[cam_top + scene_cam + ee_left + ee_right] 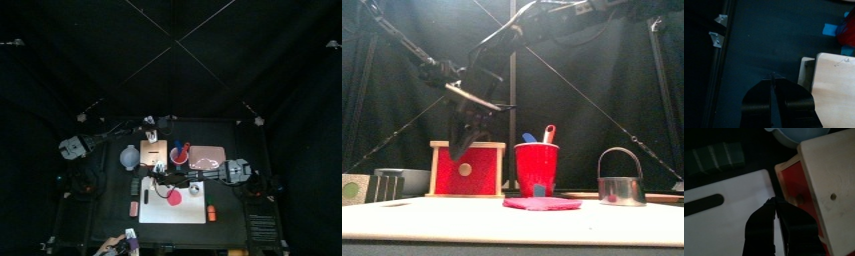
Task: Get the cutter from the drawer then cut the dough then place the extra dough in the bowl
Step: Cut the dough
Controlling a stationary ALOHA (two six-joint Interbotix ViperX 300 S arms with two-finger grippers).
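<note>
While the left gripper [773,76] hangs up beside the wooden box [466,168], its jaws are pressed together with nothing in them. The right gripper [773,200] is just beside the box's red drawer front [794,188], jaws together and empty too. Right of the box stands the red cup [536,168]. The pink dough [543,203] lies near, on the white board [502,225]. The cutter [620,180] stands farthest right.
</note>
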